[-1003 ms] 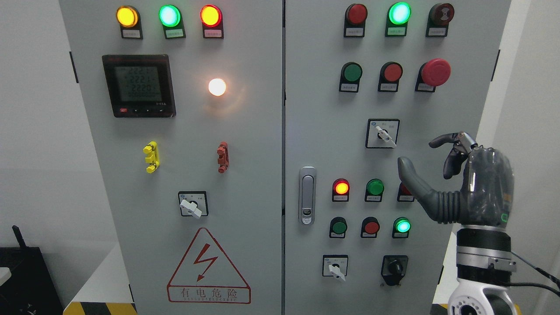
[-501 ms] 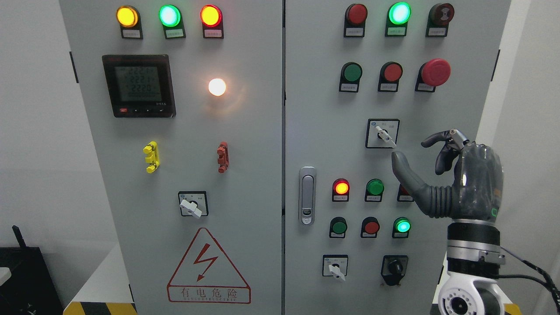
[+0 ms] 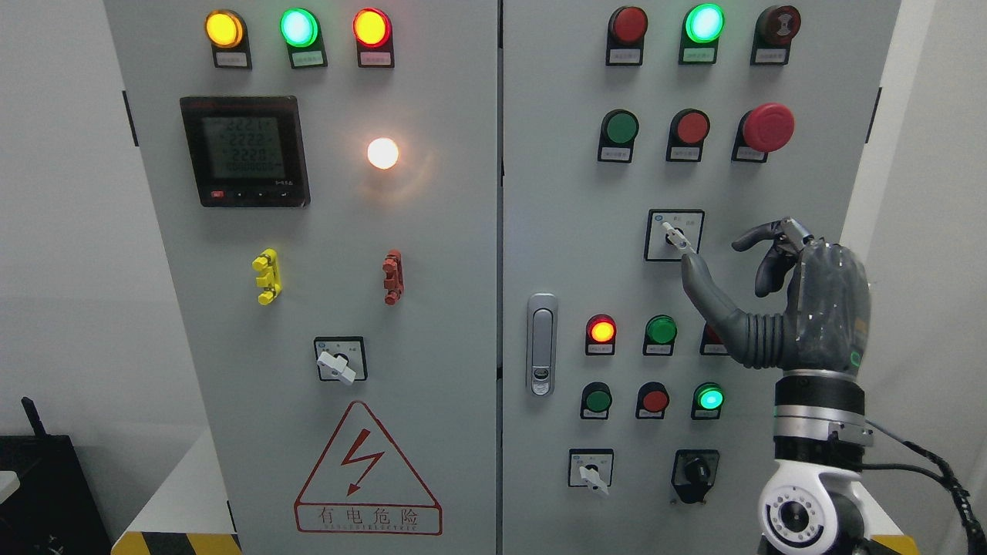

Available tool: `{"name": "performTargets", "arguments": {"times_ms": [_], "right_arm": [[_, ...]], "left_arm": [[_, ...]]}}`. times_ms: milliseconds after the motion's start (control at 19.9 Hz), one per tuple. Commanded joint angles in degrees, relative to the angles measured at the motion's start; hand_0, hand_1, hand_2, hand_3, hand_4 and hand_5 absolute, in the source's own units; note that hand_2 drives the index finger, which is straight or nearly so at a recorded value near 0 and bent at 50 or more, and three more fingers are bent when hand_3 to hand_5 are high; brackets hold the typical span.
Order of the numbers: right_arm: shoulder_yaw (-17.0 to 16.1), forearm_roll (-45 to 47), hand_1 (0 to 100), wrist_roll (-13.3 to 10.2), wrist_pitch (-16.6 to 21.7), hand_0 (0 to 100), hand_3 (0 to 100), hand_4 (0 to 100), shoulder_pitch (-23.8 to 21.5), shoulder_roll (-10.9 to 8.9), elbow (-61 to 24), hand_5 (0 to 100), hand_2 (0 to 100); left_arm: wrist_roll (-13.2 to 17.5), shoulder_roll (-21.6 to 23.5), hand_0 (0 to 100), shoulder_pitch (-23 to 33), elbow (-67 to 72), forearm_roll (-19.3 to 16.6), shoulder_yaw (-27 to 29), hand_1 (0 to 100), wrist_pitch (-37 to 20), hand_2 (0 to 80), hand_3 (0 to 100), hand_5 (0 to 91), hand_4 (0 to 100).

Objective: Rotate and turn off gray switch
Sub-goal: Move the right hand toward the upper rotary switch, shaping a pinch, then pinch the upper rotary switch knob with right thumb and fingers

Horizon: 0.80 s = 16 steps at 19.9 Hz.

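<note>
Your right robot hand [image 3: 802, 301] sits just right of the gray switch [image 3: 677, 237]. Its fingers [image 3: 759, 235] are loosely curled, holding nothing. The thumb tip reaches just below the switch lever.

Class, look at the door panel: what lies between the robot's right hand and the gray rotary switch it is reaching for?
In the head view, nothing: only bare panel separates the right hand from the gray rotary switch.

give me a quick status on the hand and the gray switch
Right hand open, thumb tip just under gray switch, no grip yet. Switch handle points lower right. Nothing in the way.
</note>
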<state>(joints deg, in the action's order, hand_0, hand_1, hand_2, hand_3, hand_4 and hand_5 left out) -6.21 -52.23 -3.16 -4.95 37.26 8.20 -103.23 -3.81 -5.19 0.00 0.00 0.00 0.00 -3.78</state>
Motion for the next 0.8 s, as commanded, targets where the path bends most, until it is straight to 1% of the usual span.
{"name": "performTargets", "arguments": {"times_ms": [0, 150, 401, 752], "right_arm": [[1.02, 0.02, 40, -0.09, -0.24, 0, 98, 96, 1.23, 0.23, 2.34, 100, 58], [1.81, 0.02, 41, -0.09, -1.2, 0, 98, 96, 1.23, 0.23, 2.25, 100, 58], [1.9, 0.02, 42, 0.0, -1.29, 0, 98, 96, 1.23, 0.23, 2.34, 100, 59], [2.95, -0.06, 44, -0.09, -1.91, 0, 98, 96, 1.23, 0.23, 2.25, 100, 60]], "left_arm": [[0.03, -0.08, 12, -0.53, -1.5, 1.14, 0.44, 39, 0.0, 0.0, 0, 0.0, 0], [0.03, 0.01, 12, -0.53, -1.5, 1.14, 0.44, 39, 0.0, 0.0, 0, 0.0, 0], [0.03, -0.08, 12, -0.53, -1.5, 1.14, 0.44, 39, 0.0, 0.0, 0, 0.0, 0], [0.03, 0.01, 12, -0.53, -1.5, 1.14, 0.44, 39, 0.0, 0.0, 0, 0.0, 0]]}}
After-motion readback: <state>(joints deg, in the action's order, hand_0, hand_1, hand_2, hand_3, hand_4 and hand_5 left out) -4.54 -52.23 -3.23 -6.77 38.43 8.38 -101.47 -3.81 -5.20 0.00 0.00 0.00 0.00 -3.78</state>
